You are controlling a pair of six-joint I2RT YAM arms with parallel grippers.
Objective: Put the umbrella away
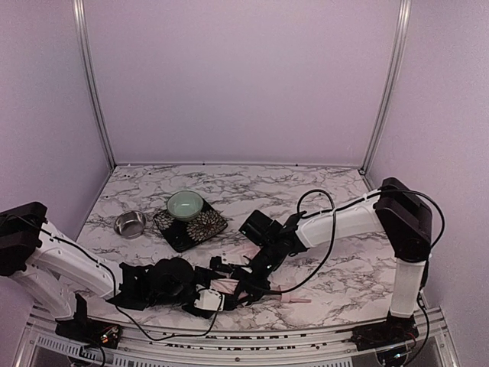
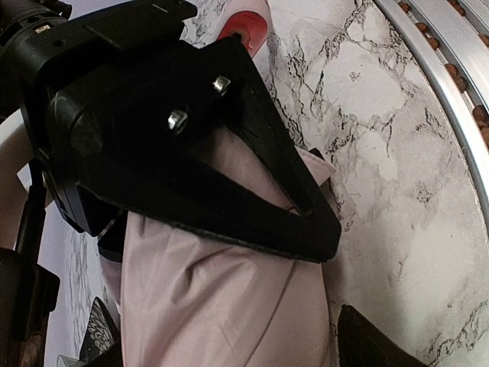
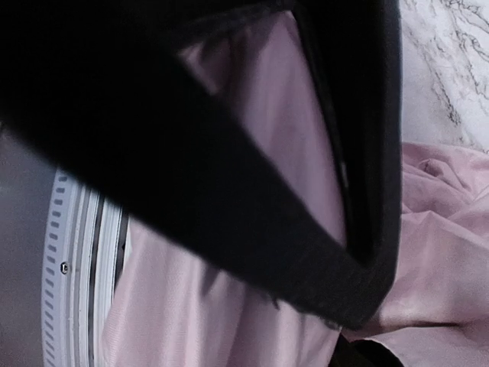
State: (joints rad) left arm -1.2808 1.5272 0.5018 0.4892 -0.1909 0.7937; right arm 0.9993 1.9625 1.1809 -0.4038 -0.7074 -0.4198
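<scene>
When you look at the near edge of the table, your pink umbrella lies there in a crumpled heap between both arms. Your left gripper has its jaws spread wide over the pink cloth. Your right gripper has a black finger right against the cloth, but I cannot tell if it is pinching. Farther back, a green bowl sits on a dark flowered mat. A small shiny metal bowl stands just left of the mat, on the table itself.
</scene>
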